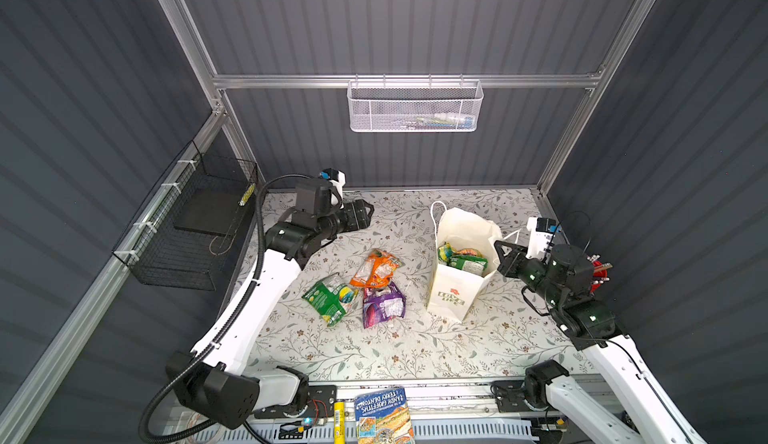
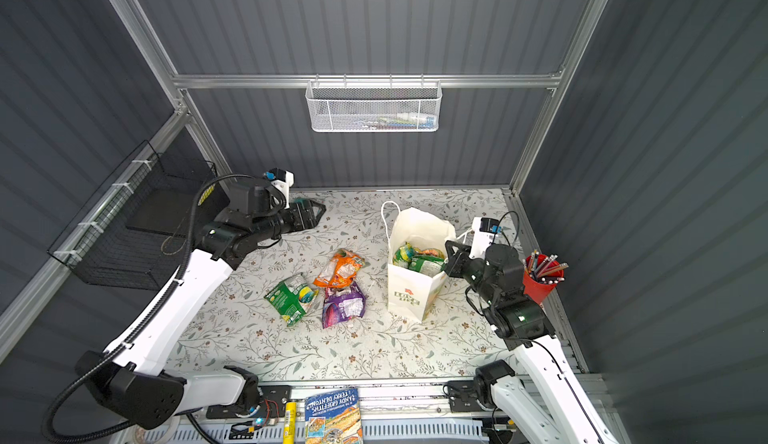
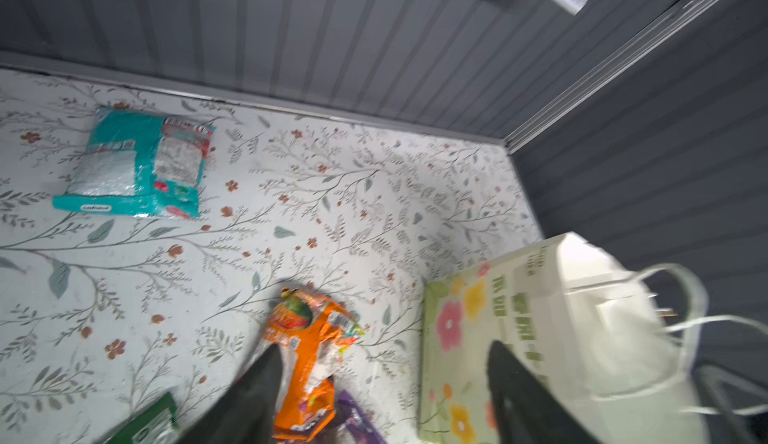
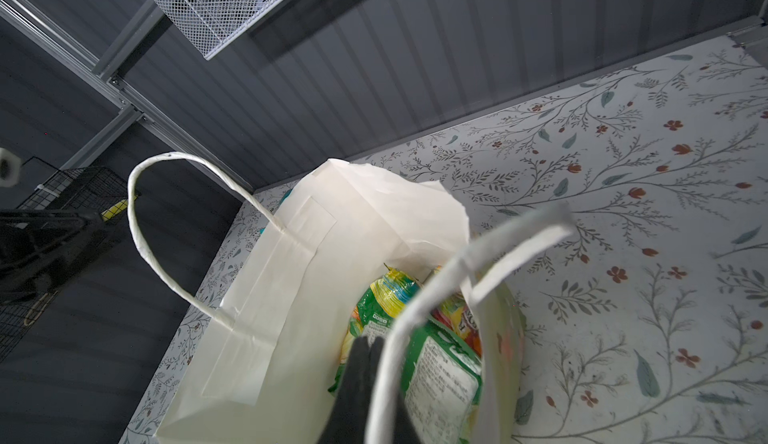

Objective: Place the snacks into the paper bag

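Your left hand (image 3: 384, 348) hangs wide open, empty: drop squarely onto the orange packet (image 3: 309, 350), pinch its crumpled middle; your right hand (image 4: 365, 344) sits closed at the paper bag (image 4: 291, 263).

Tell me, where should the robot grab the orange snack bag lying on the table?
Probably from straight above, pinching across the crumpled middle of the orange packet. It lies flat on the table, so no edge sticks up to slide under, and its near end rests against the purple packet; the puffy middle gives the jaws something to close on.
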Controlling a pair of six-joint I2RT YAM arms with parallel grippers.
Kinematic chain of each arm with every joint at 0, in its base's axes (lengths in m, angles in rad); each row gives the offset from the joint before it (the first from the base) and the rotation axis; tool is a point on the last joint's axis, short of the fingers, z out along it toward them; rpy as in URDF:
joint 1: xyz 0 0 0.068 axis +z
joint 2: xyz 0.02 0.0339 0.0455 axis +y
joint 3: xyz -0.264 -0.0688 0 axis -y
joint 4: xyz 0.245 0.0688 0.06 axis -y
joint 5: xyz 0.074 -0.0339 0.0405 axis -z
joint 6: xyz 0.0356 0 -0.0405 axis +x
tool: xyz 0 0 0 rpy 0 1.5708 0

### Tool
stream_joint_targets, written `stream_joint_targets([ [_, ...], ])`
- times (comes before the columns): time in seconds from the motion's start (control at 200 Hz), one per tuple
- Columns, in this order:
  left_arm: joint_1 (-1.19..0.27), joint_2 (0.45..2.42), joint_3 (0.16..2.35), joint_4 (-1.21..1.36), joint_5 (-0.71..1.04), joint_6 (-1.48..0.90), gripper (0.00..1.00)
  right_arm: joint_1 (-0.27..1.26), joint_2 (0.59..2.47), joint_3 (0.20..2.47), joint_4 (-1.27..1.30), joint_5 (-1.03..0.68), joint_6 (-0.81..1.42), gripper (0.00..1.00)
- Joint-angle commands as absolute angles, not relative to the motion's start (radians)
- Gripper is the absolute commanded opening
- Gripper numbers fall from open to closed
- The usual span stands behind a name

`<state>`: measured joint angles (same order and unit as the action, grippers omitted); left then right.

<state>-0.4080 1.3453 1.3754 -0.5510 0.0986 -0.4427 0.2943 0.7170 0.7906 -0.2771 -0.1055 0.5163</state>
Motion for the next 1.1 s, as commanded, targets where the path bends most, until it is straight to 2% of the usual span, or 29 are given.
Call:
stream_joint_targets([
  [0.0, -0.416, 1.412, 1.297, -0.616, 0.015, -0.4, 1.0, 0.291, 0.722, 0.779, -0.273, -0.112, 0.523, 0.0],
  [0.33, -0.423, 1.658, 1.226, -0.541, -0.005, -0.402, 1.0, 0.291, 0.723, 0.779, -0.273, -0.109, 0.52, 0.0],
  [0.66, -0.49, 1.842, 1.31, -0.564, -0.079, -0.377, 1.0, 0.291, 0.724, 0.779, -0.277, -0.109, 0.518, 0.0],
  [1.096, -0.566, 1.902, 1.374, -0.606, -0.124, -0.376, 1.0, 0.291, 0.719, 0.779, -0.278, -0.11, 0.519, 0.0],
])
